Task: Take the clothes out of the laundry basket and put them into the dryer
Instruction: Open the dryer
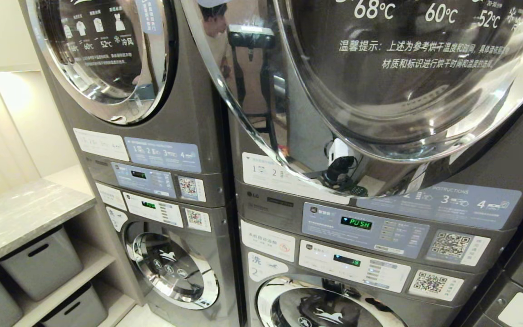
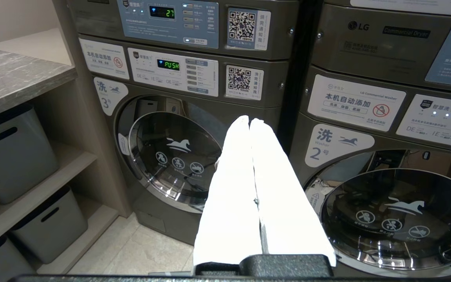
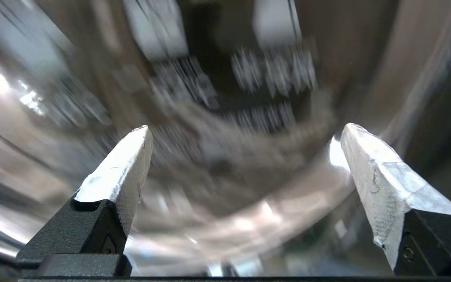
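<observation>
The dryer [image 1: 288, 181] is the upper dark grey LG machine in the right stack, with a green PUSH display [image 1: 356, 223]. Its big chrome-rimmed glass door [image 1: 407, 81] fills the top right of the head view, and the lower rim overlaps the instruction labels. My right gripper [image 3: 247, 127] is open and empty, close to a blurred curved chrome rim and dark glass. It does not show in the head view. My left gripper [image 2: 249, 119] is parked low and shut on nothing, facing the washers. The clothes and the laundry basket are out of view.
A second stack [image 1: 152, 150] stands left of the dryer. Washers with horse logos [image 2: 178, 156] [image 2: 401, 211] sit below. At the left, a grey counter [image 1: 21, 213] has grey bins [image 1: 43, 261] on shelves beneath. A person is reflected in the dryer door.
</observation>
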Controlling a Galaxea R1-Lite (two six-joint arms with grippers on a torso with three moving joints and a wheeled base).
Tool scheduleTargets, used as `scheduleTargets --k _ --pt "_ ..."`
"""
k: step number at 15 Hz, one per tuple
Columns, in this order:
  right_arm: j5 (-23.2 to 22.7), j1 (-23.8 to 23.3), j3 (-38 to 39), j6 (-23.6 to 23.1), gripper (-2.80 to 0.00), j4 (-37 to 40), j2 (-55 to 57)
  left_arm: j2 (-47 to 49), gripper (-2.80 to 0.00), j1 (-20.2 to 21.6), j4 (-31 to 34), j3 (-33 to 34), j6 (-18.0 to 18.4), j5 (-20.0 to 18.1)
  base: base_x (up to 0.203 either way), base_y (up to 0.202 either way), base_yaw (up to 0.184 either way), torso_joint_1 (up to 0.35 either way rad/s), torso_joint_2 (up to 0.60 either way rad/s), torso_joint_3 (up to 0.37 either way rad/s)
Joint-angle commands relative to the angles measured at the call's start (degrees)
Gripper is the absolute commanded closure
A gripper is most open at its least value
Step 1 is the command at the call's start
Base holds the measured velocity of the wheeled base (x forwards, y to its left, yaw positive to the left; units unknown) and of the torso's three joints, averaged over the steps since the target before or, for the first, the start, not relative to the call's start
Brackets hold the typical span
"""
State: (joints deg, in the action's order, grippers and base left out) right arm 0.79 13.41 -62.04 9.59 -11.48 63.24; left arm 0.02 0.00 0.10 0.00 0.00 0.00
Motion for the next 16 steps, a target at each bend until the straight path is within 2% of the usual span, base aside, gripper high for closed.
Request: scheduleTargets --k 1,3,6,11,16 --pt "-0.1 -2.0 7.1 0.1 -2.80 -0.2 -3.4 0.0 0.00 0.0 0.0 0.0 0.0 0.0 0.000 0.000 0.000 0.000 0.00 0.000" --pt "0.0 -2.8 15.7 0.1 -2.80 -0.2 -6.0 0.0 0.00 0.0 0.0 0.0 0.0 0.0 0.000 0.000 0.000 0.000 0.00 0.000" --pt "-0.3 -9.6 21.1 0.3 -2.80 0.0 -5.3 0.0 0.00 0.0 0.0 0.0 0.0 0.0 0.000 0.000 0.000 0.000 0.00 0.000" --pt "-0.3 -9.9 29.8 -0.4 -2.80 -0.2 -8.8 0.0 0.00 0.0 0.0 0.0 0.0 0.0 0.000 0.000 0.000 0.000 0.00 0.000" --pt "0.2 -10.0 50.6 -11.1 -2.80 -3.5 -18.5 0.0 0.00 0.0 0.0 0.0 0.0 0.0 0.000 0.000 0.000 0.000 0.00 0.000"
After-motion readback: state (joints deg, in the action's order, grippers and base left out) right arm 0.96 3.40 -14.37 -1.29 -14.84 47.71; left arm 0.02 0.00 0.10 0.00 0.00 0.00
